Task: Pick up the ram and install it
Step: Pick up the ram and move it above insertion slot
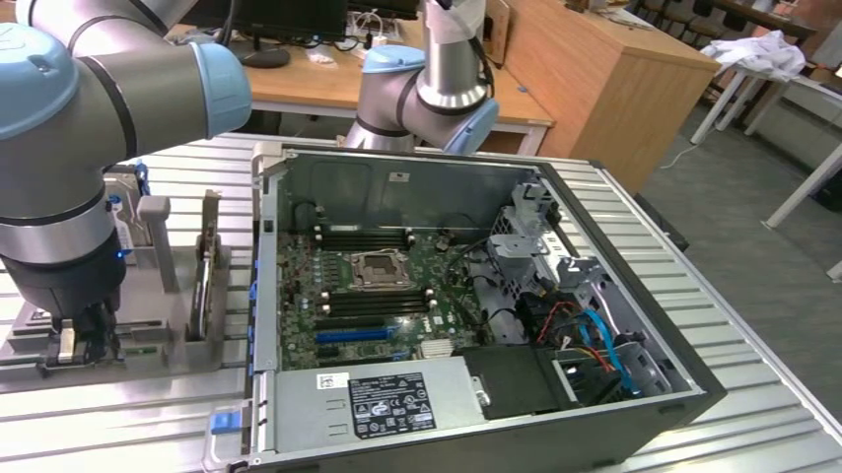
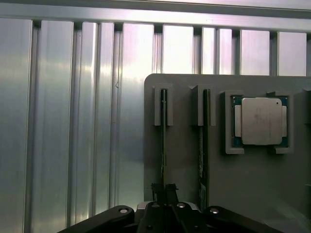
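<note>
Clamping shut on the ram (image 2: 164, 141) with the gripper (image 2: 164, 188), one finger pressed to each side of the thin green stick, itself standing on edge in one slot of the grey holder (image 2: 252, 189) on the ribbed metal table (image 2: 73, 121). Showing a second stick (image 2: 204, 145) upright in the neighbouring slot just beside it, and a silver processor chip (image 2: 261, 121) lying flat in its own recess. Sitting at lower left of the exterior frame, down over the holder, well apart from the open computer case (image 1: 342, 182) and its motherboard (image 1: 455, 296) at frame centre.
</note>
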Controlling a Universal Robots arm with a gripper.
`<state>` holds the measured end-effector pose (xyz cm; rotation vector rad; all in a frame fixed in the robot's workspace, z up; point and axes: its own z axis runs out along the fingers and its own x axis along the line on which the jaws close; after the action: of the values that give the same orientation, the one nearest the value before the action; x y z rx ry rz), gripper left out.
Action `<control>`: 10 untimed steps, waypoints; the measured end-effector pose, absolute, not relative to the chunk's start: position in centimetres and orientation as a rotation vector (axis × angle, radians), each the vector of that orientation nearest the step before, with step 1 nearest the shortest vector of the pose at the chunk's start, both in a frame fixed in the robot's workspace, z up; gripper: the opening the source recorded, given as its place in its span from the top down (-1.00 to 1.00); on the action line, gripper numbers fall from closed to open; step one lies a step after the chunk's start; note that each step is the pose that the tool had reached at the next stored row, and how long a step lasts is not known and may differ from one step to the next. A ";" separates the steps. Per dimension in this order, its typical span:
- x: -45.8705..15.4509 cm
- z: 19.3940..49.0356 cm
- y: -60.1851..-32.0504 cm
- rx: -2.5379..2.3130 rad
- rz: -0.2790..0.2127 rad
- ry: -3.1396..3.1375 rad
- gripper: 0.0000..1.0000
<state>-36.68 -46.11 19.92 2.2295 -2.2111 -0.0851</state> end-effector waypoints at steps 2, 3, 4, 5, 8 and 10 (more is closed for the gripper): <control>-36.7 19.9 -46.1 2.230 -0.085 -2.211 0.76; -36.7 20.0 -46.1 2.229 -0.085 -2.211 0.76; -36.7 20.1 -46.1 2.229 -0.085 -2.211 0.76; -36.7 20.2 -46.1 2.229 -0.085 -2.211 0.76; -36.7 20.4 -46.1 2.230 -0.085 -2.211 0.76; -36.7 20.6 -46.1 2.230 -0.085 -2.211 0.76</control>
<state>-36.68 -46.11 20.55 2.2295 -2.2111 -0.0850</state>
